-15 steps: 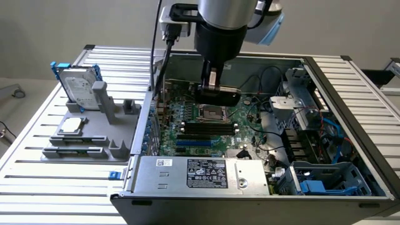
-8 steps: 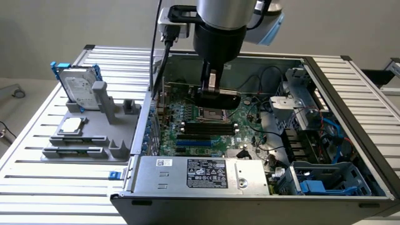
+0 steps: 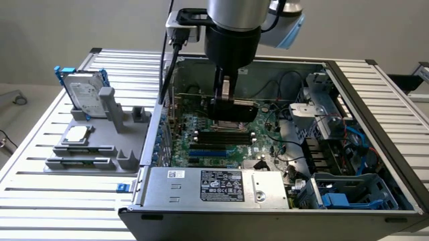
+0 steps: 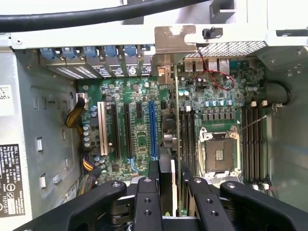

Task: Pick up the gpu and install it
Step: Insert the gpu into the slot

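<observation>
Black tool [image 4: 169, 175] fingers are clamped on the gpu [image 4: 170, 132], which is held on edge with its silver bracket [image 4: 169, 41] turned toward the rear wall of the open computer case [image 3: 375, 100]. The card is hung just over the green motherboard [image 4: 139, 139], between the blue slot [image 4: 153, 130] and the processor socket [image 4: 219, 151]; whether it is seated cannot be told. The case is carried mid-bench [image 3: 54, 201]. A grey holder [image 3: 100, 150] with a hard drive [image 3: 84, 93] is set by the edge at the exterior view's left.
</observation>
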Robot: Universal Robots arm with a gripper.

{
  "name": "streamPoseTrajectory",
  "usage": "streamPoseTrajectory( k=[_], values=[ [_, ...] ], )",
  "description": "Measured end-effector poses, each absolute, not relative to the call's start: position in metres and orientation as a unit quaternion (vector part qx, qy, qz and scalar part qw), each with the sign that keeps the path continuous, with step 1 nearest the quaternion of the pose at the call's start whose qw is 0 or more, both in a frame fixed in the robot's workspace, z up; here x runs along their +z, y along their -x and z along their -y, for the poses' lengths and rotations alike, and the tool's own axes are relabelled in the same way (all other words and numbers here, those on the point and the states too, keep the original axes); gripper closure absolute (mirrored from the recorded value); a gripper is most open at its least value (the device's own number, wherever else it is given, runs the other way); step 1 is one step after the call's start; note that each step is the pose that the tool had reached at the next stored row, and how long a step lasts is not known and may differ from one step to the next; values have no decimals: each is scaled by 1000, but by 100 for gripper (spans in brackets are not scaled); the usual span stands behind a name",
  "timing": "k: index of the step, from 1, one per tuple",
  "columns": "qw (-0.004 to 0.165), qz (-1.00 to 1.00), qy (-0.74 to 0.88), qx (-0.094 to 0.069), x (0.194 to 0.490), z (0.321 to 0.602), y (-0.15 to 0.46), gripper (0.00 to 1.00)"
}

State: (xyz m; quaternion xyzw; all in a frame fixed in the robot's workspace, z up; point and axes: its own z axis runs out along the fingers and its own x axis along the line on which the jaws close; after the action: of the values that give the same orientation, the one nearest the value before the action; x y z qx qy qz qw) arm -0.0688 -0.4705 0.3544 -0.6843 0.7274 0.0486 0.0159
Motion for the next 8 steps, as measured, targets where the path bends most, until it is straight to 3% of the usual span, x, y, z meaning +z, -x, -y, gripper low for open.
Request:
streamPoseTrajectory(
  k=[8],
  values=[
    [21,-727,685,42,350,470,70,72]
  ],
)
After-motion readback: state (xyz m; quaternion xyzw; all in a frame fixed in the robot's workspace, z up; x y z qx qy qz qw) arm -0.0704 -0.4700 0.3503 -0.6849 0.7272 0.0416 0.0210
